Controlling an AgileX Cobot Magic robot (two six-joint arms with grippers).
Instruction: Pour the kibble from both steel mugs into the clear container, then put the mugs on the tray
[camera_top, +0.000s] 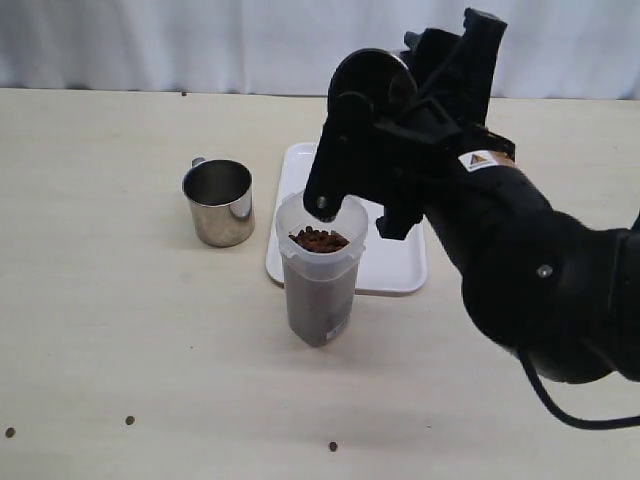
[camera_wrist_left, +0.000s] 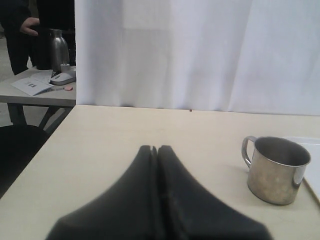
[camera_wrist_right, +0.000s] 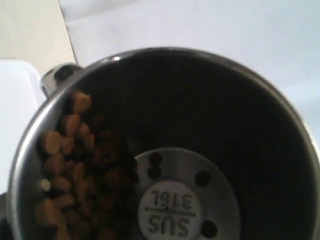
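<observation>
Over the clear container (camera_top: 320, 290) at tray's (camera_top: 400, 265) 7 o'clock, mug (camera_wrist_right: 185, 195) is pinched by right pincer (camera_top: 366, 95) mid-pour; more tilt is likely needed.

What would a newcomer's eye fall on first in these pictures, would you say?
The big black right arm dominates the exterior view, holding a tipped steel mug above the clear container, already well filled with kibble. The second mug stands left of it, seemingly empty; the white tray lies behind.
</observation>
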